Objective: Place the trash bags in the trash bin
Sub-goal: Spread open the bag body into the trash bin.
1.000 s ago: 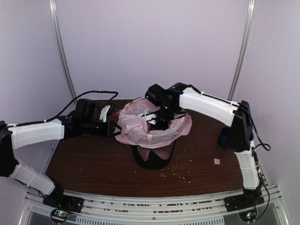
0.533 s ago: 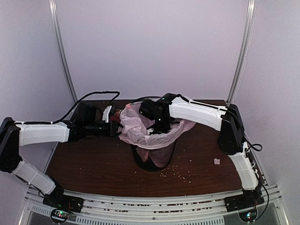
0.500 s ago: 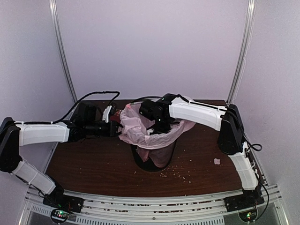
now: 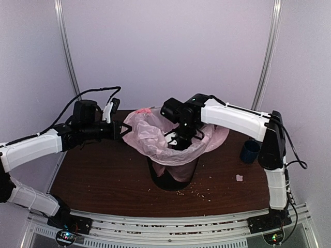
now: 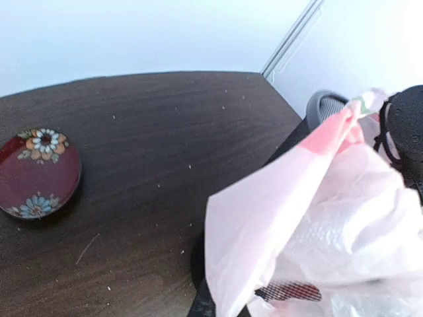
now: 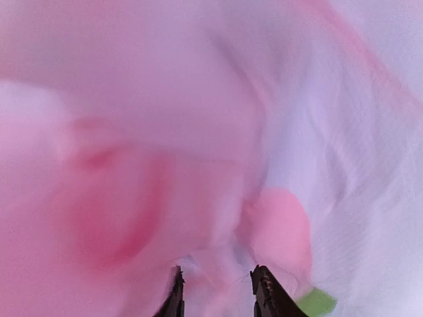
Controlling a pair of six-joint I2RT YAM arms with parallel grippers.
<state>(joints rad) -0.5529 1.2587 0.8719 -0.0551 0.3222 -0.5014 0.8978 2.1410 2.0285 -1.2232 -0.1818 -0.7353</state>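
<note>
The trash bag [image 4: 150, 135] lies draped over the mouth of the trash bin [image 4: 173, 178] in the middle of the counter [image 4: 103, 175]. Most of its film is outside the rim, and a fold spills past it toward the right of the frame. Its long axis runs left to right. The left end is drawn taut to the left fingers [image 4: 121, 129], which are closed and pinch the bag's edge above the counter, left of the bin. The right fingers [image 6: 266, 294] hang directly over the bin's opening, part-way open. In the blurred wrist view pink film fills everything ahead of them, but nothing looks clamped between them. The bag's hollow lies straight below these fingers, so the right arm is the nearer one for pressing the film down into the bin.
</note>
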